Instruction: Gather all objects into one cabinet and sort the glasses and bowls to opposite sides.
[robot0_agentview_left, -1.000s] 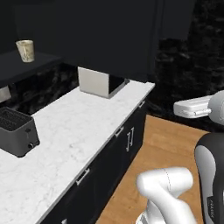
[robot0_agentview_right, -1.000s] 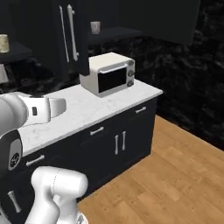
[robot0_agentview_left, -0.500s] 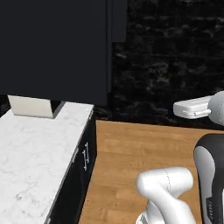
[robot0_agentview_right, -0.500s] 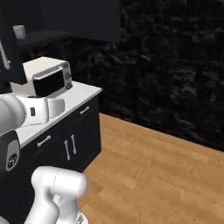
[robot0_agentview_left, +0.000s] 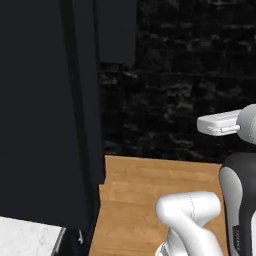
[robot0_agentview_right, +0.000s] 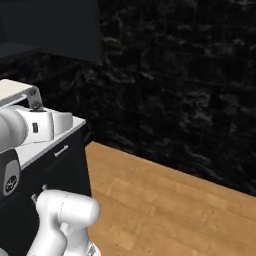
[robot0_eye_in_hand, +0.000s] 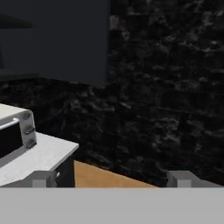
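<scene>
In the hand view my gripper (robot0_eye_in_hand: 111, 179) is open, its two grey fingertips (robot0_eye_in_hand: 41, 178) far apart with nothing between them. It faces a black stone wall, well clear of everything. The dark upper cabinet (robot0_eye_in_hand: 65, 39) hangs at the upper left of that view, and its open door (robot0_agentview_right: 55, 25) also shows at the upper left of the right base view. The glasses and the bowls are out of view. My white arm (robot0_agentview_left: 220, 123) crosses the right side of the left base view.
A white toaster oven (robot0_eye_in_hand: 13, 135) stands at the end of the marble counter (robot0_eye_in_hand: 46, 153). Below it is a dark lower cabinet with a silver handle (robot0_agentview_right: 61, 150). Wooden floor (robot0_agentview_right: 165, 200) stretches right to the black stone wall (robot0_agentview_right: 190, 90). A tall dark panel (robot0_agentview_left: 45, 110) stands at the left.
The whole picture has swung to the right: the camera moved, so the counter, toaster and toaster oven slid off to the left. The gripper stays open.
</scene>
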